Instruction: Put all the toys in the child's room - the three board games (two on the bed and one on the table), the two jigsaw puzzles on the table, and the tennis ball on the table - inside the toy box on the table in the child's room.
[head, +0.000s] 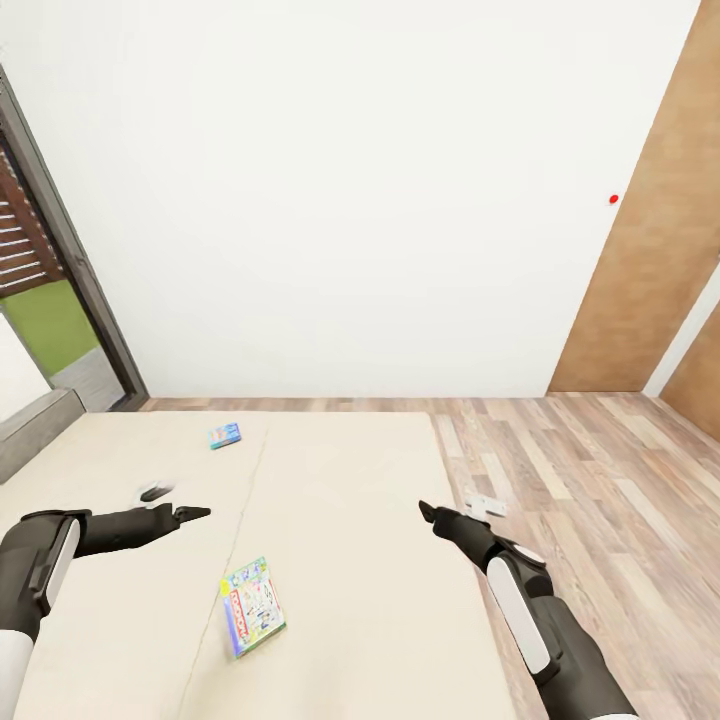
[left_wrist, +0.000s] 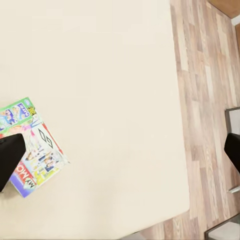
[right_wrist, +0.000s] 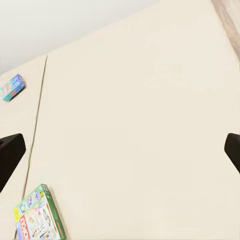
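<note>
Head view, near to far: both arms reach out low over the bed (head: 330, 500), whose beige two-part mattress spans the foreground. The left gripper (head: 195, 513) hangs above the left half; the right gripper (head: 428, 512) hangs near the mattress's right edge. Each wrist view shows two dark fingertips set far apart at opposite margins with bare mattress between them, so both claws are judged wide open and holding nothing.

Nearest the robot lies the green-edged board game (head: 253, 606) with the white busy cover, flat on the mattress just right of the centre seam, between the two arms and closer to the left one. It also appears in the left wrist view (left_wrist: 31, 145) beside one fingertip, apart from it, and in the right wrist view (right_wrist: 39, 215).

Farther off, close to the bed's far edge, rests the small blue board game (head: 225, 435), left of the seam. Beyond are wood-plank floor (head: 580, 470) and a white wall (head: 350, 200) bearing a red button (head: 613, 199).

Progress, as judged: neither bed game has been lifted; both remain to be carried to the toy box. The green-edged box is the likelier first pick.
</note>
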